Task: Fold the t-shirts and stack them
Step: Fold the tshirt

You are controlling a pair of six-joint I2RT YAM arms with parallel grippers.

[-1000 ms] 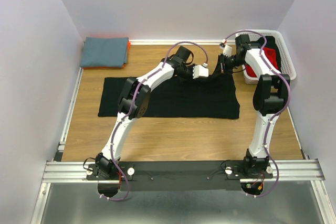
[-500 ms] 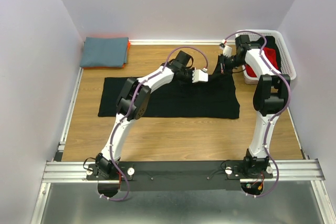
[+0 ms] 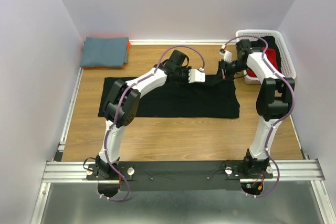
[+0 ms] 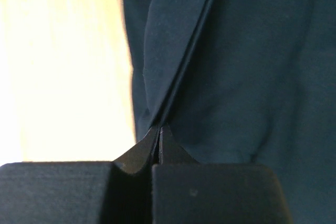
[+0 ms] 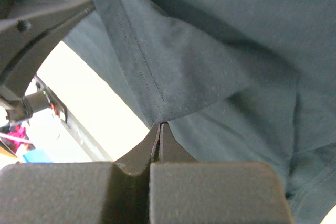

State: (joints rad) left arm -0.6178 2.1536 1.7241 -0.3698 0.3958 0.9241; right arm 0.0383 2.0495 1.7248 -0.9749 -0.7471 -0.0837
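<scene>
Left gripper (image 3: 205,76) now pinched shut on far hem of black t-shirt (image 3: 173,100); jaws were apart a second ago. Right gripper (image 3: 224,71) clamped shut on same hem, near far right corner. Shirt spread flat mid-desk (image 3: 157,129). Both holds secured; far edge already lifted off desk.

The top view looks down from behind; both wrist views sit close on the black t-shirt (image 3: 184,103).

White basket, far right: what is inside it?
A red t-shirt and some black cloth show inside the basket; the right arm covers the rest.
</scene>
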